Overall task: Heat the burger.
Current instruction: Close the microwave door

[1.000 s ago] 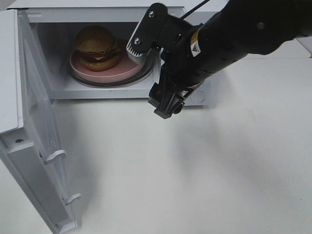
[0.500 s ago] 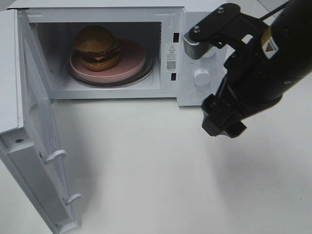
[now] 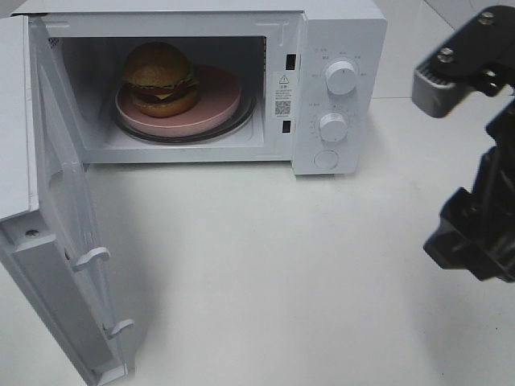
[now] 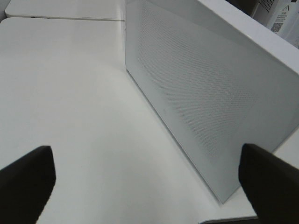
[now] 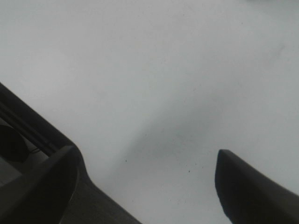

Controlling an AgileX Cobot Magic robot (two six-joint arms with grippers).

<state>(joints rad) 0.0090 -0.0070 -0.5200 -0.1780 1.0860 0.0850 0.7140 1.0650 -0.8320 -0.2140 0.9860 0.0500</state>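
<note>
White throughout, the boxy enamelled microwave (image 3: 338, 32) fills the upper left of the exterior high view. Its hinged door (image 3: 60, 233) is swung fully out toward the lower left. The round burger with a glossy golden-brown bun (image 3: 158, 78) is inside the cavity. It sits upright on the left part of a shallow pink plate (image 3: 219, 103), which rests on the clear glass turntable (image 3: 248, 111). Loading therefore appears done. The open door and the two untouched round white dials (image 3: 340, 77) suggest that closing and timer setting remain.

The right gripper (image 3: 471, 245) hangs at the right edge of the frame, well apart from the oven and above the bare white table (image 3: 265, 265). This position probably keeps the cavity mouth and control panel unobstructed.

The right wrist view adds what the overhead view cannot resolve: the dark fingers (image 5: 243, 186) stand apart, with only tabletop between them.

The left gripper (image 4: 145, 154) is absent from the exterior view and appears only in the left wrist view. Its fingers are likewise spread and empty. They face the perforated outer face of the door, a plausible station for pushing it shut. Neither wrist view shows the burger.
</note>
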